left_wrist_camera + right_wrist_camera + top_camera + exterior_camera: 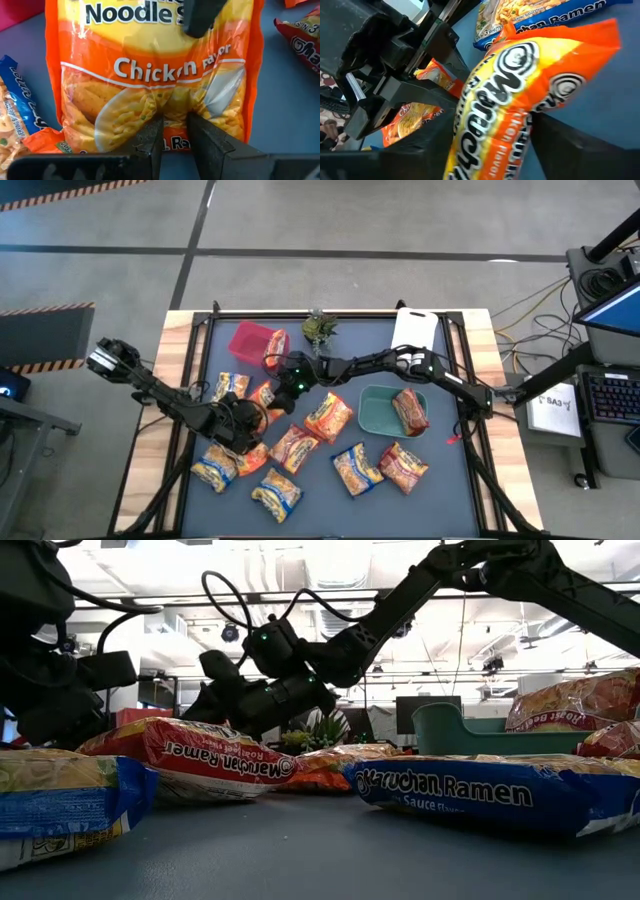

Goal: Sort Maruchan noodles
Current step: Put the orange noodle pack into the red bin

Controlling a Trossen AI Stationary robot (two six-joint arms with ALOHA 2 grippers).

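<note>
Nearest to the low camera, two flat crinkly plastic ramen packets in blue and yellow (450,790) are laid on the dark table (450,500). Just behind them a red packet of the same kind (200,755) is seen.

Farther in, at the middle of the table, an orange crinkly plastic packet marked Chicken (150,75) is held among other loose packets. Its lower edge is pinched by the left gripper (174,122), whose fingers (150,137) are clamped on it with only a narrow gap. The other end of this packet is taken into the right gripper (275,392). Whether a firm grip is already made there cannot be told.

A risk is judged here. If the packet is pulled by both arms at once, the thin plastic could be torn or the noodles crushed. If it is released by the left gripper too early, it could be dropped back on the pile. The two grippers are very close, so a collision is also possible, and neighbouring packets could be dragged.

Farther to the right, a teal plastic bin (368,418) is placed, and one red packet (410,410) is kept in it. At the far side, a pink plastic bin (245,338) is set. Another orange packet (276,350) is seen at its rim; whether it lies fully inside cannot be told.
</note>
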